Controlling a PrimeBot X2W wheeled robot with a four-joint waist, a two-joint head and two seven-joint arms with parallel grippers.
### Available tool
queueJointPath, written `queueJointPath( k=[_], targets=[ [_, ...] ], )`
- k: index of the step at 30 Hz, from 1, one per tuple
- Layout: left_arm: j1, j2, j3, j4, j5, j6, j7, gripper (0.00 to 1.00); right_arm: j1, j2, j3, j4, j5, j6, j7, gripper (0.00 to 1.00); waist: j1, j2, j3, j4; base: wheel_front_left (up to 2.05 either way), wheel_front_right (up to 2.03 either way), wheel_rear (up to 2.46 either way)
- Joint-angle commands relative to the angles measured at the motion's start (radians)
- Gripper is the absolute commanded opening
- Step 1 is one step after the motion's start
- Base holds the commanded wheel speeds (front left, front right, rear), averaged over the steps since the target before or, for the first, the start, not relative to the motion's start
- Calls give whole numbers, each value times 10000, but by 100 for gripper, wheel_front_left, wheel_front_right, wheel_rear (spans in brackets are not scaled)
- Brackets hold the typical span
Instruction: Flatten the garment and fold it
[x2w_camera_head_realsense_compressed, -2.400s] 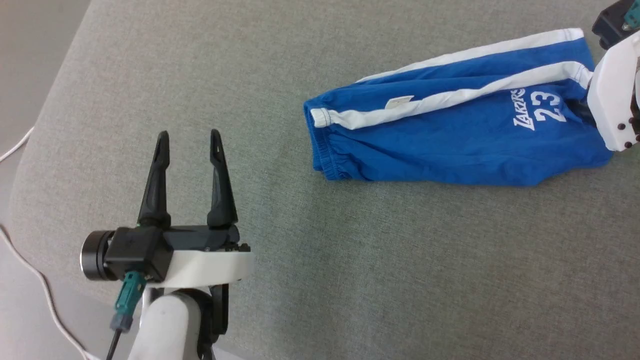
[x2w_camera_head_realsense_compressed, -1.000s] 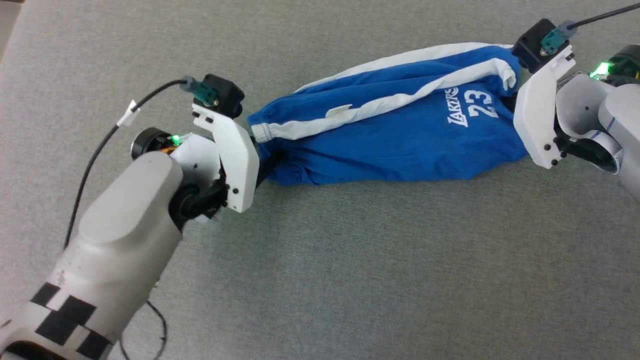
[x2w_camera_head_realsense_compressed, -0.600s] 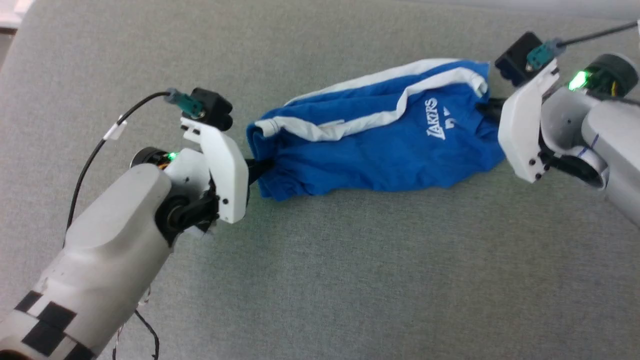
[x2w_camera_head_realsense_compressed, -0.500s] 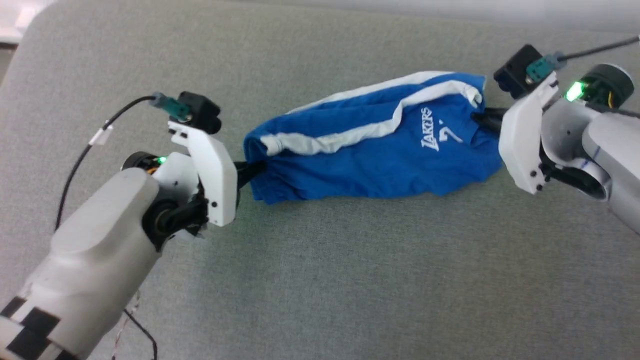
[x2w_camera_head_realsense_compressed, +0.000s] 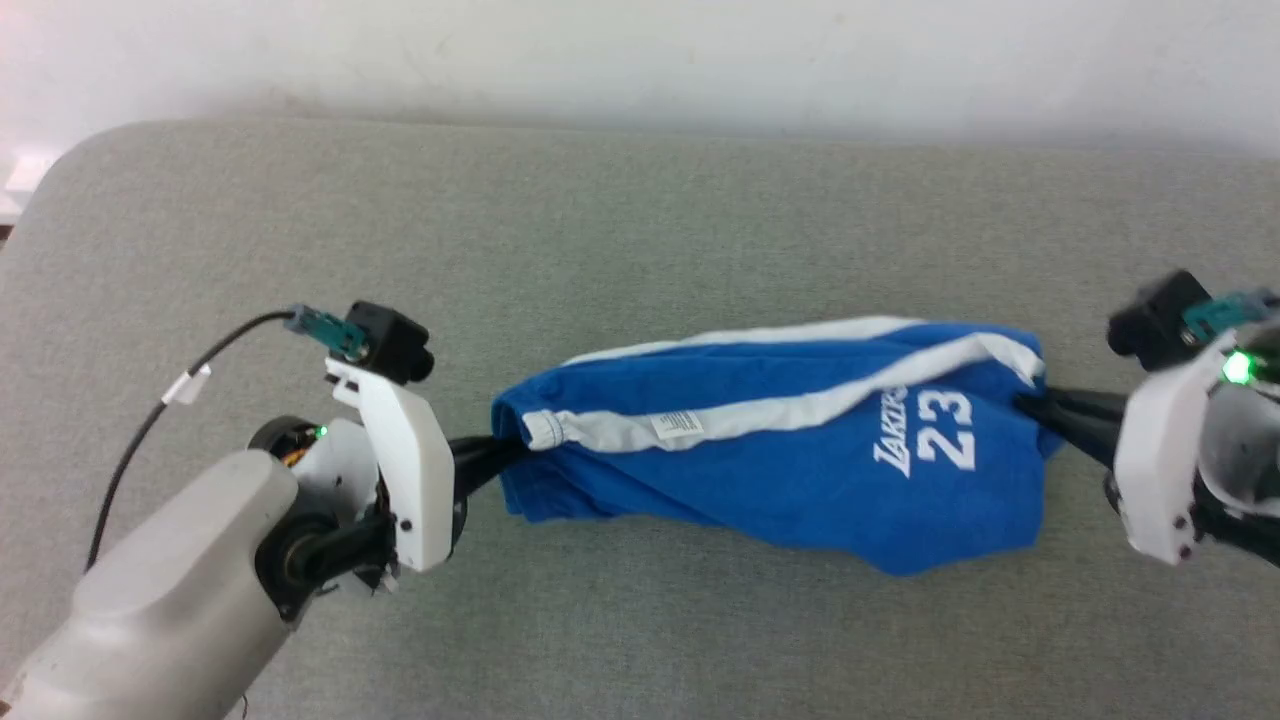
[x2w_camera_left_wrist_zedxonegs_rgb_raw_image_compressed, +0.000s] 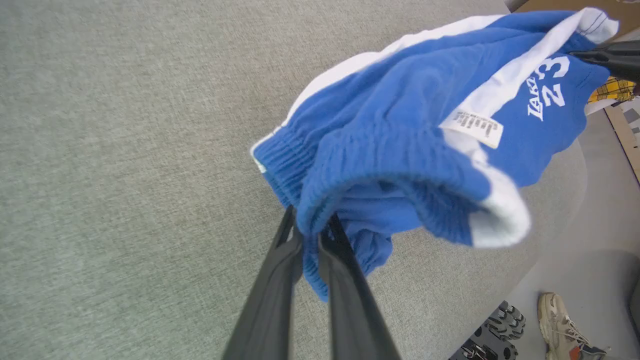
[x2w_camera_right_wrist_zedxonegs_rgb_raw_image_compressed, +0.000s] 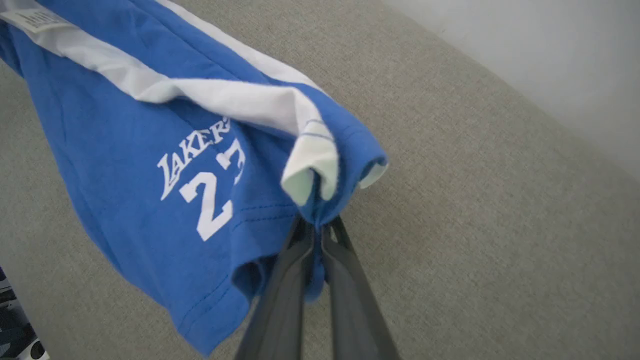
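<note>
Item: garment (x2w_camera_head_realsense_compressed: 780, 470), blue shorts, slung between both grippers over grey surface (x2w_camera_head_realsense_compressed: 640, 250). Waistband end pinched tight in left gripper (x2w_camera_head_realsense_compressed: 505, 452); leg-hem end pinched in right gripper (x2w_camera_head_realsense_compressed: 1030, 405).

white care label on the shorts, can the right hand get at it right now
Probably not: the right hand is shut on the hem end of the shorts, while the label sits far along, near the left hand. Nothing covers it, but that hand is occupied.
</note>
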Motion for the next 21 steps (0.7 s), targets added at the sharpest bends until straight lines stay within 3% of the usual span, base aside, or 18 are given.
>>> queueJointPath(
  k=[1, 7, 16, 17, 18, 19, 21],
  targets=[
    [247, 34, -33, -66, -35, 11, -115, 0, 358, -229, -39, -67, 166, -11, -86, 0, 3, 0, -151, -241, 0, 0, 0],
    [577, -286, -315, 156, 227, 160, -388, 0, 1220, -216, -87, 166, 296, -11, -76, 0, 3, 0, 138, -474, 0, 0, 0],
    [585, -983, -620, 1763, 802, 154, -1197, 0, 1765, 1267, -89, 1940, -54, -11, -195, 0, 3, 0, 399, -617, 0, 0, 0],
    [593, -1056, -632, 1888, 853, 142, -1343, 27, 1803, 1396, -92, 2095, -65, -11, -273, 4, 3, 0, 355, -617, 0, 0, 0],
    [594, -1087, -656, 1962, 961, 129, -1527, 99, 1826, 1500, -94, 2201, -93, -11, -371, 26, 3, 0, 296, -624, 0, 0, 0],
    [607, -1088, -650, 2009, 1083, 119, -1789, 100, 1825, 1574, -118, 2278, -132, -11, -491, 100, 3, 0, 228, -642, 0, 0, 0],
    [681, -1035, -624, 1995, 1327, 102, -2355, 100, 1798, 1637, -169, 2335, -244, -11, -721, 100, 3, 0, 69, -680, 0, 0, 0]
  ],
)
